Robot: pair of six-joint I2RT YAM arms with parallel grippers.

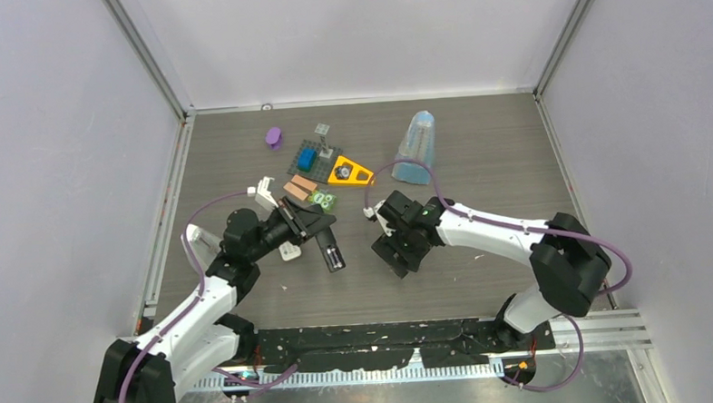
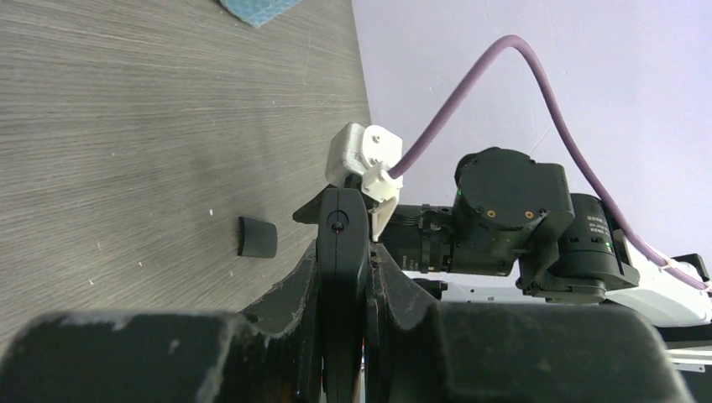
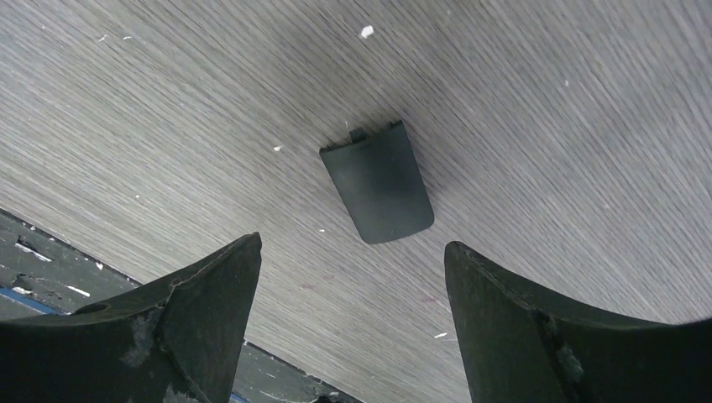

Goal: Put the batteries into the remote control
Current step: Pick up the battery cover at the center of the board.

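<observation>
Grey tabletop (image 1: 478, 160) beneath wide-spread right tool (image 3: 351, 245)

Pretty sure we're looking at a robotics lab test cell: plain pale panels (image 1: 61, 178) are boxing in a grey wood-grain table (image 1: 477, 142), aluminium rails (image 1: 151, 60) are running up the corners, and the left arm (image 1: 203, 304) and right arm (image 1: 490, 232) are sitting bolted at the near edge, trailing purple cables (image 1: 192, 254).

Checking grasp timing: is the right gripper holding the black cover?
No, the black cover lies flat on the table, untouched, in front of the open fingers of the right gripper.
</observation>
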